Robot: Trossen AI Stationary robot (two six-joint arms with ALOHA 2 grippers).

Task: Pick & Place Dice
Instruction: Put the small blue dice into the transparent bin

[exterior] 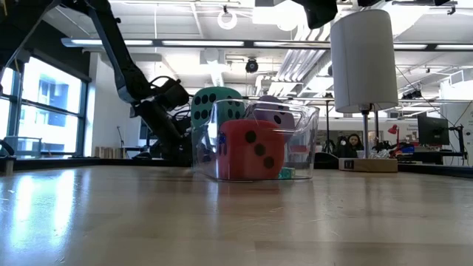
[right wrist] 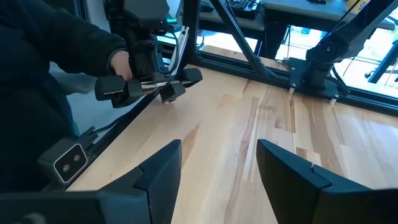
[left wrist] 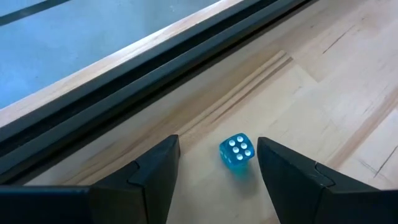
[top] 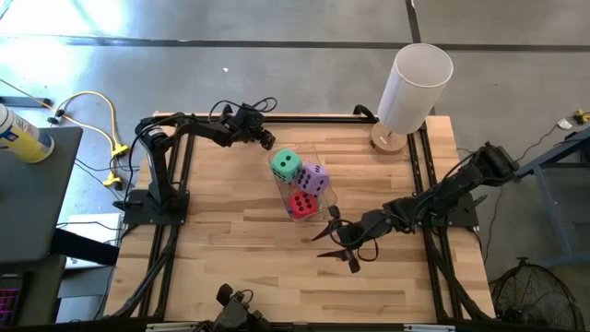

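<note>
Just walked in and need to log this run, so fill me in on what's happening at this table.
Three big dice, green, purple and red, sit in the clear bin mid-table. The left end effector is at the table's far edge, open and holding nothing, with a small blue die lying on the wood between its fingers. The right end effector is near the bin, open and empty too. A white cylinder stands at the far right corner.

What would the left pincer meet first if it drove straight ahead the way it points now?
Probably the small translucent blue die, which lies on the wooden table in line with the gap between the left pincer's open fingers. How far ahead it lies is unclear.
</note>
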